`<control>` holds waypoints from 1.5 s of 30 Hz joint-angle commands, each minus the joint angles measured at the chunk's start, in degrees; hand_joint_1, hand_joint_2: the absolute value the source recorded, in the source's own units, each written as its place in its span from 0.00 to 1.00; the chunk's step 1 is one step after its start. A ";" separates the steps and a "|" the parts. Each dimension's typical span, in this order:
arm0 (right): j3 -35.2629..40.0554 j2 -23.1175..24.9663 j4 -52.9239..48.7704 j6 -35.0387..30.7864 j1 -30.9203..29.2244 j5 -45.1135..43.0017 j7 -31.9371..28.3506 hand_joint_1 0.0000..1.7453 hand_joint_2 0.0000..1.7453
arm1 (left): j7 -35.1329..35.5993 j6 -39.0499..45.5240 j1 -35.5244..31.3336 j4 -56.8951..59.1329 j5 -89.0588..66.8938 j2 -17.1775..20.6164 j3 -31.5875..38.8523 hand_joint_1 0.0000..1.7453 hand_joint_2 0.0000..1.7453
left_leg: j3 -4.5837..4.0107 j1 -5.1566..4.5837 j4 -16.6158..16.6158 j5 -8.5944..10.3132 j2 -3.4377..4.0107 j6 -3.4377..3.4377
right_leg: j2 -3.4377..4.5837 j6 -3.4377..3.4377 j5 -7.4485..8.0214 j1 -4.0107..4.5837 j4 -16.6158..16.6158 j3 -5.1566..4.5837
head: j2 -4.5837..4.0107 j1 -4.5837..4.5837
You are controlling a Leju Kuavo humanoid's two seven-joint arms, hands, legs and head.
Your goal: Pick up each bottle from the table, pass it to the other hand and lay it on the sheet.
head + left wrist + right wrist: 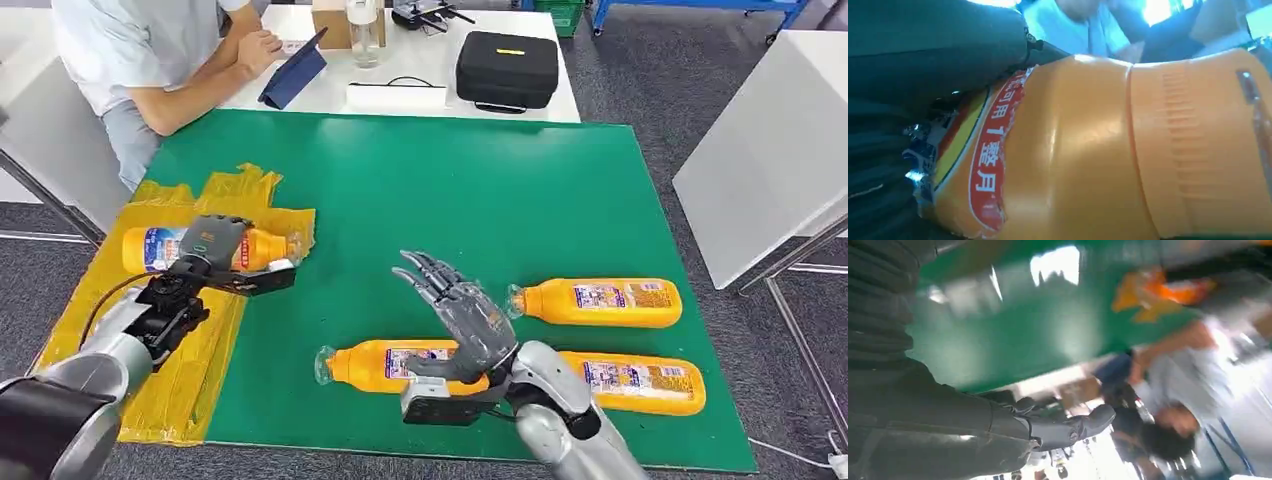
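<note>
The left robot hand point(212, 243) gripped a bottle point(160, 248) over the yellow sheet point(190, 370), placement pending; the right robot hand point(462, 312) was spread, empty.

Beyond my green mat point(420, 190) stands a white table point(430, 70), and on it I see a black zipped hard case point(507, 68), a clear plastic drinking bottle point(364, 32) (upright, near the far edge), a brown cardboard box point(330, 20) just beside it, and a flat white slab with a black cable point(397, 96) at the near edge. A person in a pale blue shirt point(140, 50) sits at that table's left end, a forearm resting beside a dark blue tablet point(295, 72) propped at a tilt. Grey carpet point(640, 80) lies around, with another white tabletop point(770, 150) to my right.
</note>
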 commanded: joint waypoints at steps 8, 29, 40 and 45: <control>10.40 -2.80 16.46 5.82 -10.73 6.77 2.50 0.00 1.00 | -1.47 1.37 2.45 3.40 3.36 -3.52 9.99 0.13 1.00 | 0.47 0.07 0.01 -0.21 0.02 -0.16 | -0.05 -0.15 -0.15 0.09 -0.02 0.47 | 0.00 0.00; 15.17 -5.39 18.69 9.49 -13.42 5.95 1.73 0.00 1.00 | -6.72 3.42 0.47 1.59 11.24 -7.58 20.72 0.00 1.00 | 0.19 0.08 0.05 -0.05 -0.18 -0.08 | -0.22 -0.08 -0.07 0.09 -0.01 0.24 | 0.00 0.00; 16.57 -4.82 16.36 13.09 -14.22 -3.64 -2.97 0.00 1.00 | -21.38 -4.50 -5.04 -3.47 30.35 -11.68 30.34 0.00 1.00 | 0.09 0.05 0.10 -0.03 -0.14 -0.08 | -0.18 0.00 0.00 0.07 0.06 0.13 | 0.00 0.00; 13.48 -5.48 13.10 10.61 -10.59 -4.30 -1.60 0.00 1.00 | -23.27 -6.21 -4.90 -7.27 32.81 -14.43 27.45 0.00 1.00 | 0.14 0.07 0.11 -0.06 -0.25 -0.08 | -0.27 0.00 -0.03 0.09 0.04 0.22 | 0.00 0.00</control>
